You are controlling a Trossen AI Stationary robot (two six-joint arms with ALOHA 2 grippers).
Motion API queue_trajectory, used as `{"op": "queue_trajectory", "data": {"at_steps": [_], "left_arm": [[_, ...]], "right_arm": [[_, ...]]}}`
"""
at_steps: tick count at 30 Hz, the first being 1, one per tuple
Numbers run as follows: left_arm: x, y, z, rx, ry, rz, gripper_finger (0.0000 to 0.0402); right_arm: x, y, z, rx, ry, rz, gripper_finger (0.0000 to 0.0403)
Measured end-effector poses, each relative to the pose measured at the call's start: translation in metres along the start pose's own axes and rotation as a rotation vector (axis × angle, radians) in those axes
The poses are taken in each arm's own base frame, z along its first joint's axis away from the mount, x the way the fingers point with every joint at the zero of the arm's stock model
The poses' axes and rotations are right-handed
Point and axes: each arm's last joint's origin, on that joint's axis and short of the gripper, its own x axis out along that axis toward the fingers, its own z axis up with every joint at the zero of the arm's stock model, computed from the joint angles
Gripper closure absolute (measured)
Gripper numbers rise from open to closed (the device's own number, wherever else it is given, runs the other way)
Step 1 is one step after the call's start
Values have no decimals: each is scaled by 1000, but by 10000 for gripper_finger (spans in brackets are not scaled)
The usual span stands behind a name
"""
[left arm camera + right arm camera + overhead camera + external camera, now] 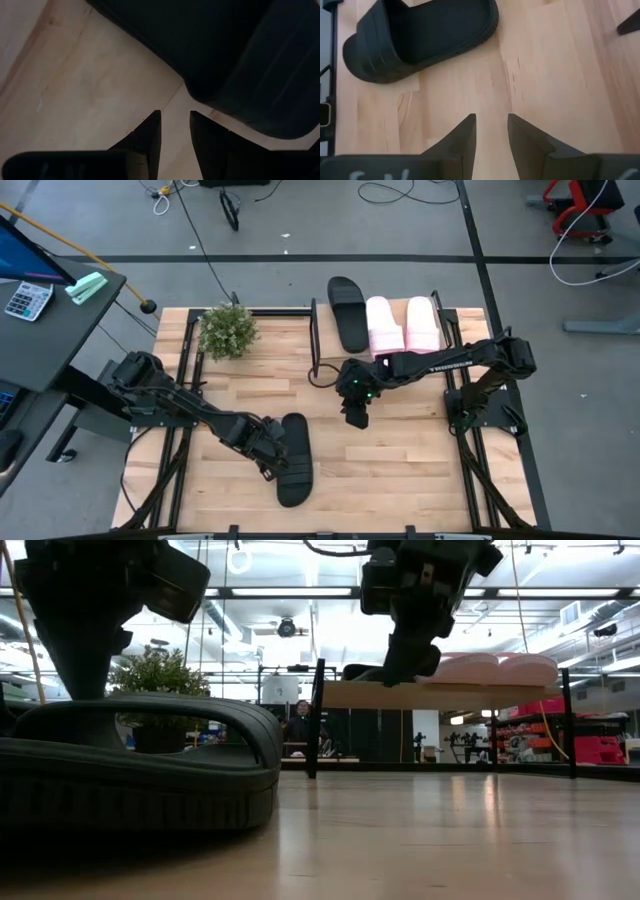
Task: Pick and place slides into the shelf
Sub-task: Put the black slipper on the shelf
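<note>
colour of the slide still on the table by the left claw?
Black. The slide lies beside the left claw; clearest in the high view.

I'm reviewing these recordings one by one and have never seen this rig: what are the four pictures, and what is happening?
Two dark robot arms work at a wooden table. One picture looks straight down, one looks level from the tabletop, and two come from cameras on the arms' wrists.

On the shelf lie one black slide and two pink slides. A second black slide lies on the table, with a potted plant near the far edge.

The left gripper is beside that slide, its fingers slightly apart and holding nothing. The right gripper hangs over bare table in front of the shelf, also empty.
</note>
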Motion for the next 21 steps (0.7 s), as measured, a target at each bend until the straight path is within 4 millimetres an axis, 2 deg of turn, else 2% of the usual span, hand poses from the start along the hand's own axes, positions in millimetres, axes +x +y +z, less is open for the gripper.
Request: {"op": "queue_trajectory", "data": {"at_steps": [7,11,15,21], "left_arm": [[0,-1,1,-1,-14,-13,294],[0,-2,1,-1,-15,-14,294],[0,-2,1,-2,-15,-16,294],[0,-2,1,6,-16,-18,294]], "right_arm": [[11,-1,6,-11,-51,13,285],[25,-3,8,8,-56,34,285],[41,-1,12,36,-68,130,285],[49,27,18,-231,-176,331,277]]}}
